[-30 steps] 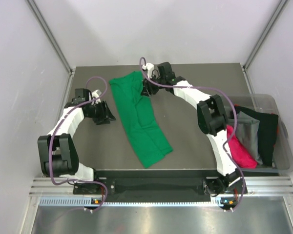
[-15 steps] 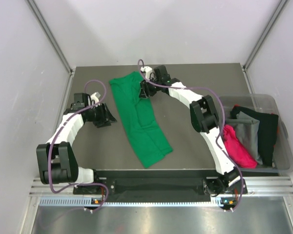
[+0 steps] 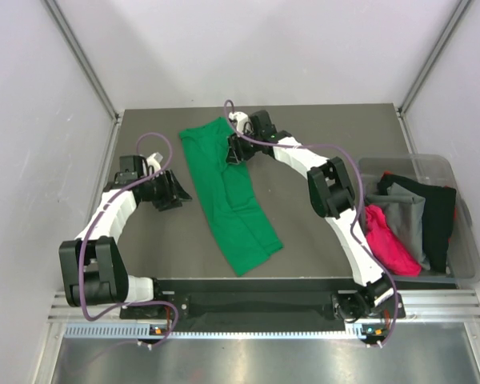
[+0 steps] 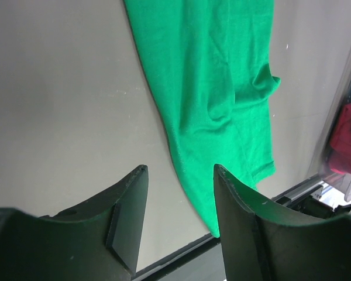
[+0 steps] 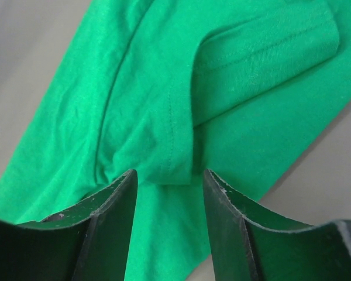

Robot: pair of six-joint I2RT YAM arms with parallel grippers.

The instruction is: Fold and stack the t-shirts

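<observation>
A bright green t-shirt (image 3: 228, 196) lies folded into a long strip on the dark table (image 3: 320, 136), running from far left to near centre. My left gripper (image 3: 181, 192) hovers just left of the strip. In the left wrist view it (image 4: 180, 171) is open over bare table, the green t-shirt (image 4: 210, 88) ahead and to its right. My right gripper (image 3: 234, 154) hovers over the strip's far right part. It (image 5: 169, 175) is open, nothing between its fingers, a folded sleeve (image 5: 257, 58) and its hem just beyond the tips.
A clear plastic bin (image 3: 462, 240) stands at the table's right edge. It holds a magenta-pink t-shirt (image 3: 390, 246), a grey one (image 3: 408, 220) and a black one (image 3: 437, 216). The black base rail (image 3: 256, 304) runs along the near edge.
The right gripper has come down over the shirt and its jaws have widened. The left arm has shifted slightly; the shirt lies as before.
</observation>
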